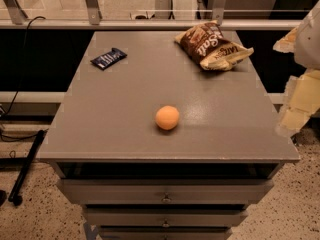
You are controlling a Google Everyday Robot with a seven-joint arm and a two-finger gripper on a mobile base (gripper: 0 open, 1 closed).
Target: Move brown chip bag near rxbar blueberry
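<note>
Clearly, your brown chip bag [212,46] lies crumpled at the far right corner of the desk [115,114], while the blueberry bar [108,58] lies flat near the far left, well apart from it. That gap is the whole job, so nothing counts as done yet. An orange ball [167,117] sits nearer the front, probably clear of the path if you carry the bag straight across to the left. Your end effector [296,106] hangs beyond the desk's right side, touching nothing. It is cut off by the view's edge and shows only as pale cream patches, so you cannot tell whether it is open or closed. The bag's creases fold away part of its lettering.
</note>
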